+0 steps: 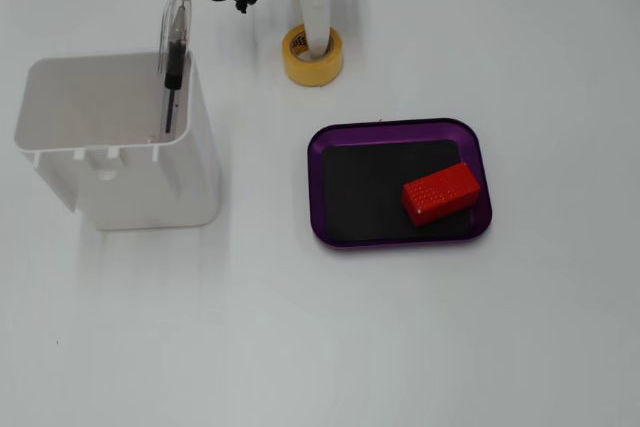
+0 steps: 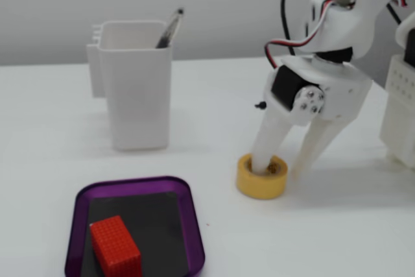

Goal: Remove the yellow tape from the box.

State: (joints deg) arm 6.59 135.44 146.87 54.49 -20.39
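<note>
While the yellow tape [image 2: 262,176] lies flat on the worktop [image 2: 337,225] outside the box [image 1: 400,183], the end effector [image 2: 284,168] straddles its wall, fingers spread.

The worktop [image 1: 450,347] is smooth, white and matt, throwing only soft shadows. The yellow tape [image 2: 262,176] looks like matt paper, with a dark print inside its core. The box [image 1: 400,242] is translucent purple plastic with a faint sheen on its rim and a matt black floor. The red block [image 1: 442,193] has a finely ridged, plastic-looking surface. The white container [image 2: 136,95] is smooth, slightly glossy plastic; the pen [image 1: 175,47] in it has a clear, shiny barrel. The fingers [image 2: 266,144] are smooth white plastic.
</note>
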